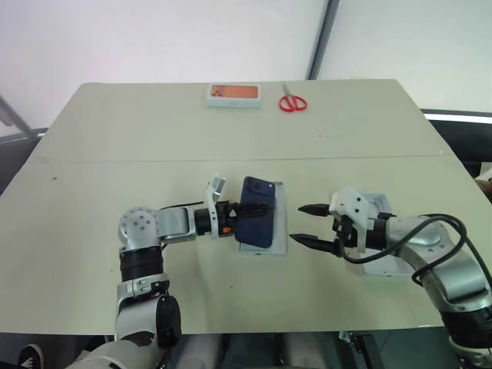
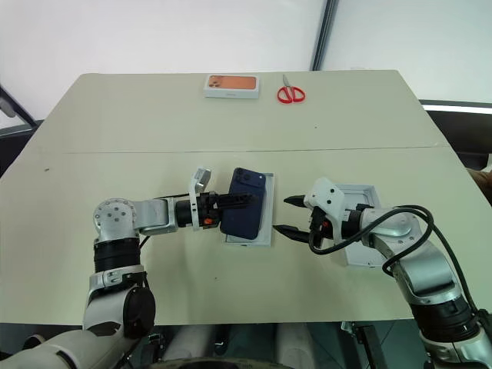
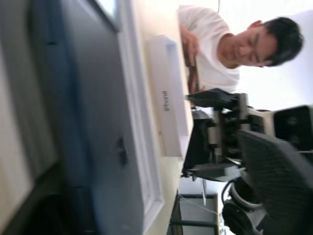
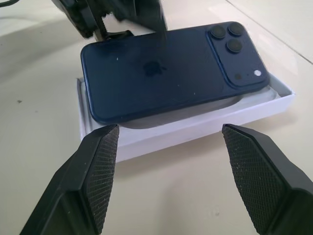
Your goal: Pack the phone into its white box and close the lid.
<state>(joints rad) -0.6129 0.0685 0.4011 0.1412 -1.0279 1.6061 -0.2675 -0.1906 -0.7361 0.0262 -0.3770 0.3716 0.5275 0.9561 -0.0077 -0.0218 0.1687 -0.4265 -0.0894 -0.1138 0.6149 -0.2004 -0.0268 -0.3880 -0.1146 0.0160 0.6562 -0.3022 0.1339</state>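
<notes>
Left claw reaches over the phone from the side away from the lid, one finger across its back; whether it grips or has let go I cannot tell. That hold likely steadies the phone while it settles, since it lies tilted across the box, one long edge resting on the box's wall rather than seated flat. Right claw hangs released and empty just beside the box, jaws spread toward the phone, probably ready to nudge it in. The lid waits on the desk, beyond the right claw from the box, inside up.
</notes>
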